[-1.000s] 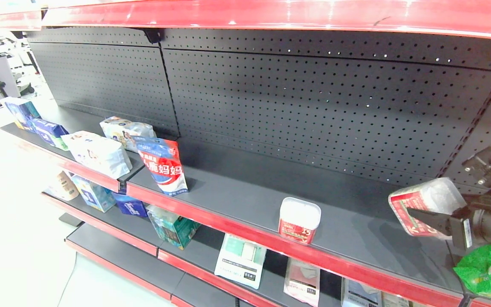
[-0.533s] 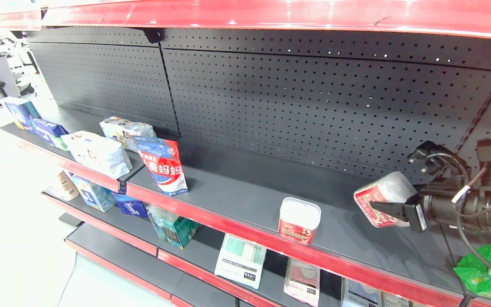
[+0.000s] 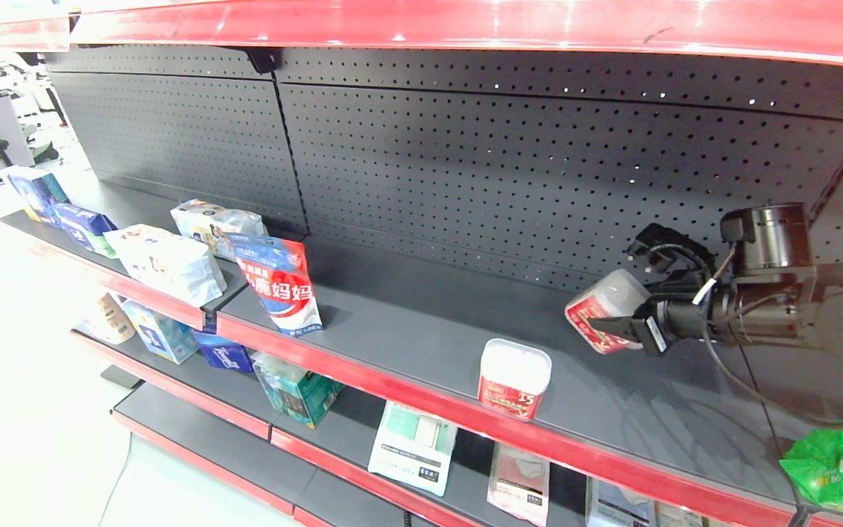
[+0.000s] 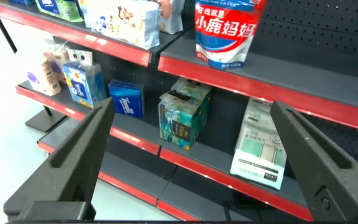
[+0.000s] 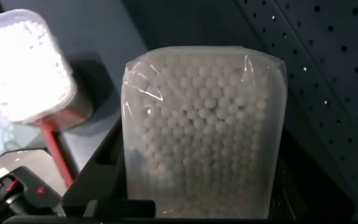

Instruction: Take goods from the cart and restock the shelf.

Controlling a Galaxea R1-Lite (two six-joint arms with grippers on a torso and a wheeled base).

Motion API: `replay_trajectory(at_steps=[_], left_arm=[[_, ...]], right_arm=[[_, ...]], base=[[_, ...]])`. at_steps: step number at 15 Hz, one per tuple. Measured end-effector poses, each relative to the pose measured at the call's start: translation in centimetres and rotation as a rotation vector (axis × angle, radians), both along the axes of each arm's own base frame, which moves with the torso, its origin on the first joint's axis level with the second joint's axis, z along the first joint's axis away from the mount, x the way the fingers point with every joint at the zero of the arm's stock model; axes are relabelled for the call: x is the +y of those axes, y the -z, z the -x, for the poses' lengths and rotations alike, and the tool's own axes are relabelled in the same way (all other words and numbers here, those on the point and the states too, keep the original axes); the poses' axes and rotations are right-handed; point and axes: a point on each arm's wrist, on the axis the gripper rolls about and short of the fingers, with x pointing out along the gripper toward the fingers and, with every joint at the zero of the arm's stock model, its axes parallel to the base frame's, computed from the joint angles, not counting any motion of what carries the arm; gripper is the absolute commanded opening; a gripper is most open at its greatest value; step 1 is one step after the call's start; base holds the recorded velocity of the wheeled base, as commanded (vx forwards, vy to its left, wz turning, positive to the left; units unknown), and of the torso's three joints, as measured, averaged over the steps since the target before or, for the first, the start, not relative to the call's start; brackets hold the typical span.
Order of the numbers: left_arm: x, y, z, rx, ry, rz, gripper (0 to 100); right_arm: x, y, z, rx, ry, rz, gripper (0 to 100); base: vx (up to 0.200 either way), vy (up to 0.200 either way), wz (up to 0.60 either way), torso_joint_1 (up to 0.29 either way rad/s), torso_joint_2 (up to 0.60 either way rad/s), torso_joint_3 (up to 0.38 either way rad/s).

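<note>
**Right arm holding a tub over the shelf, left arm empty**

On my head view the right gripper is out over the right part of the middle shelf, close to the perforated back panel. Its fingers are clamped on the sides of a clear tub with a red label. The tub is tilted with its label end towards the front, and it is off the shelf surface, not resting on it. In the right wrist view I can see the same tub packed with small white round heads, with a dark finger on each side of it.

A matching tub stands upright at the front edge of that shelf, nearer the front and to the left of the held one, and apart from it. Farther left a blue and red pouch stands near the front edge. A green bag lies at the far right.

The left gripper has its fingers spread wide with nothing between them. It faces the lower shelves, where a green box and a pale flat pack sit.
</note>
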Motion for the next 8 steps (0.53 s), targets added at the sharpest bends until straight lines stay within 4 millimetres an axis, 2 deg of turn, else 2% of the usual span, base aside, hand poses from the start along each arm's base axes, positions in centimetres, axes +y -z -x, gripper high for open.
replay_trajectory(at_steps=[3, 8], left_arm=[[0.0, 0.0, 0.0, 0.0, 0.0, 0.0, 100], [0.0, 0.0, 0.0, 0.0, 0.0, 0.0, 100]], right_arm=[[0.8, 0.5, -2.6, -0.01, -0.012, 0.013, 0], [1.8, 2.4, -4.2, 0.002, -0.082, 0.097, 0]], base=[[0.0, 0.0, 0.0, 0.0, 0.0, 0.0], [0.0, 0.0, 0.0, 0.0, 0.0, 0.0]])
